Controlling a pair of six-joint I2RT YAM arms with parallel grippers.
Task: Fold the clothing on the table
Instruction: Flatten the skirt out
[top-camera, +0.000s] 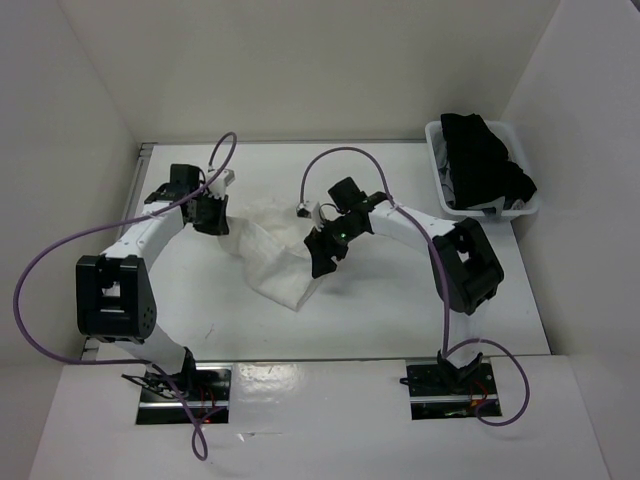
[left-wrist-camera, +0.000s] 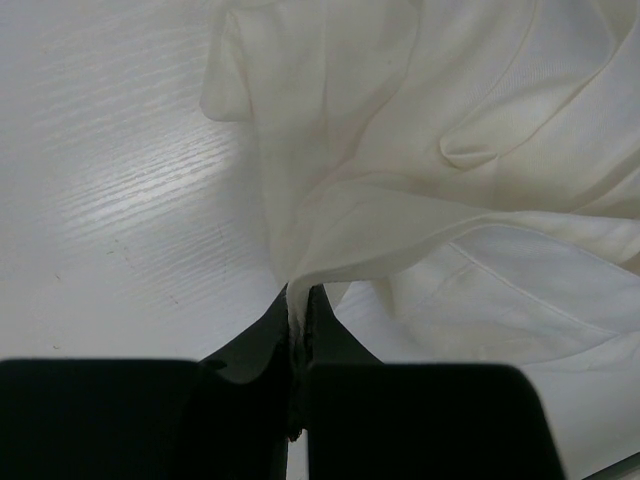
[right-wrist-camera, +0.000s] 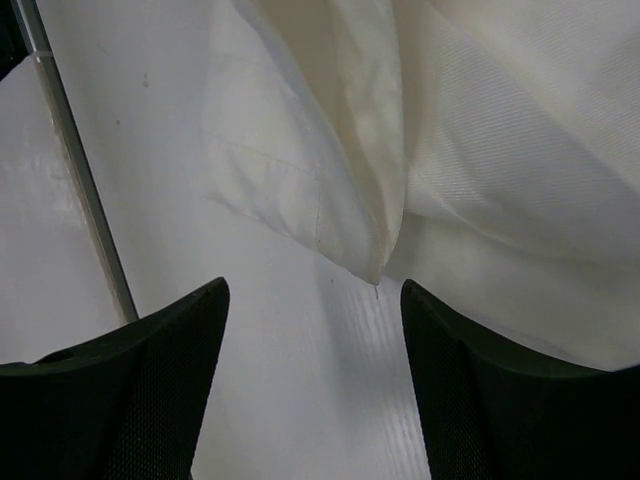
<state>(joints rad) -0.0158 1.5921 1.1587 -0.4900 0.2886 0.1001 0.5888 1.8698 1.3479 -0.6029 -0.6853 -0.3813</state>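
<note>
From above, the left gripper (top-camera: 212, 220) and right gripper (top-camera: 323, 256) hide parts of the skirt (top-camera: 275, 265) from us. Both wrist views cut its cloth off.

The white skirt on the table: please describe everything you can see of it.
The white skirt is thin cloth, crumpled into soft folds, not spread flat. It lies on the table between both arms. The left gripper is shut on one edge. The right gripper stands open over a corner, not gripping.
</note>
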